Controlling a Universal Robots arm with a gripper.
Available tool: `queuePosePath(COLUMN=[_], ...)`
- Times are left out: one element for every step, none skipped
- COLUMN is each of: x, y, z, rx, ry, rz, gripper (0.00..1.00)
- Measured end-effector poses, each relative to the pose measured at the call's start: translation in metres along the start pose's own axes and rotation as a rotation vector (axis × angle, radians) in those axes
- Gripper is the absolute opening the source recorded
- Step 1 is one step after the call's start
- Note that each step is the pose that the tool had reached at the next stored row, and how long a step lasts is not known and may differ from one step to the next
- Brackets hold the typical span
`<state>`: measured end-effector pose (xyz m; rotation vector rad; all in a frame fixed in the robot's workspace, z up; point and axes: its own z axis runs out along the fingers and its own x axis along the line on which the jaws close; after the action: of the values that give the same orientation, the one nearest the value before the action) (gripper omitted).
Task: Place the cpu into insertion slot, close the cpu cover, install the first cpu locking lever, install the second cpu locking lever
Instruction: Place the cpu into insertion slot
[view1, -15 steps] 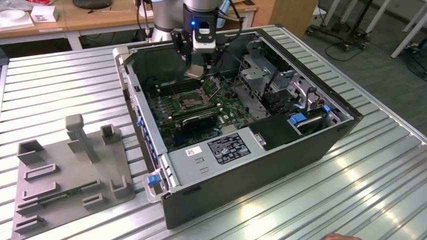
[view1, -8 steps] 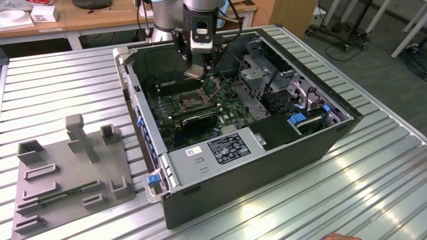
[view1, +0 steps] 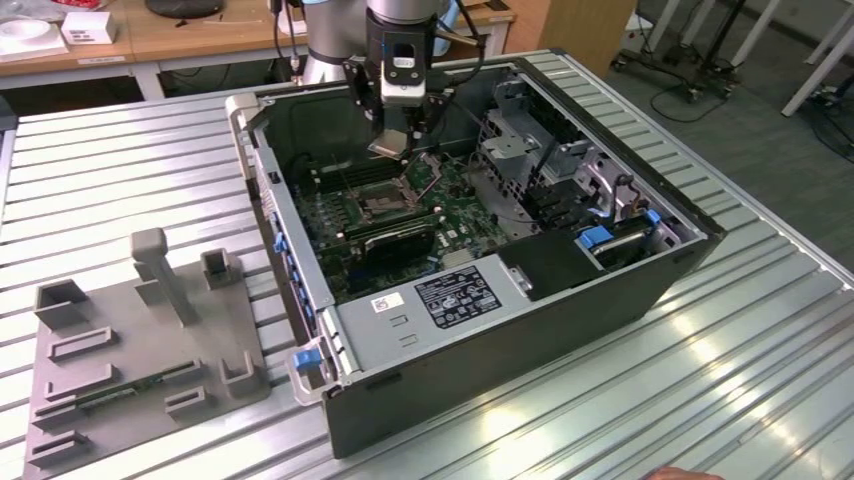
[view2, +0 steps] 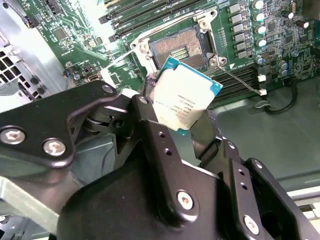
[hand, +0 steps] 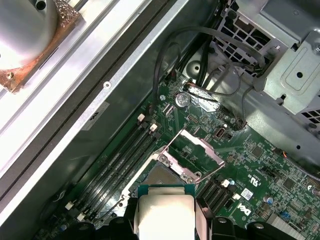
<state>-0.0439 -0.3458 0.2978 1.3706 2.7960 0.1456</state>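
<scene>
The end effector (view2: 178, 121) is clamped on the cpu (view2: 187, 95), its two black fingers (view2: 148, 116) pinching opposite edges so the chip's metal top and underside stay untouched and it can go down flat. The chip hangs in the air just above and slightly short of the open socket (view2: 177, 50), clear of the contacts; judged from both wrist views, it has not yet been seated. Just beyond, the cpu cover (hand: 199, 151), a thin silver frame hinged to the socket rim, stands tipped up and back, which leaves the way down unobstructed. A row of memory slots (hand: 120, 155) runs alongside the socket on the green motherboard (hand: 255, 172). All of this sits inside a computer case (view1: 534, 330) laid on its side with the panel off, so that the board faces up and the arm can reach in from above. The case rests near the middle of the slatted metal counter (view1: 747, 380), while a grey parts holder (view1: 147, 350) lies apart from it, toward the counter's edge at the exterior view's left.
</scene>
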Motion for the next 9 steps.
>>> queuePosePath(x=[0.0,0.0,0.0,0.0,0.0,0.0,0.0,0.0,0.0], y=[0.0,0.0,0.0,0.0,0.0,0.0,0.0,0.0,0.0], z=[0.0,0.0,0.0,0.0,0.0,0.0,0.0001,0.0001,0.0001], rx=[-0.0001,0.0,-0.0001,0.0,-0.0001,-0.0001,-0.0002,-0.0004,-0.0005], ry=[0.0,0.0,0.0,0.0,-0.0002,-0.0003,-0.0008,-0.0013,-0.002], rz=[0.0,0.0,0.0,0.0,0.001,0.004,0.008,0.014,0.021], gripper=[0.54,0.54,0.54,0.54,0.54,0.54,0.54,0.54,0.54])
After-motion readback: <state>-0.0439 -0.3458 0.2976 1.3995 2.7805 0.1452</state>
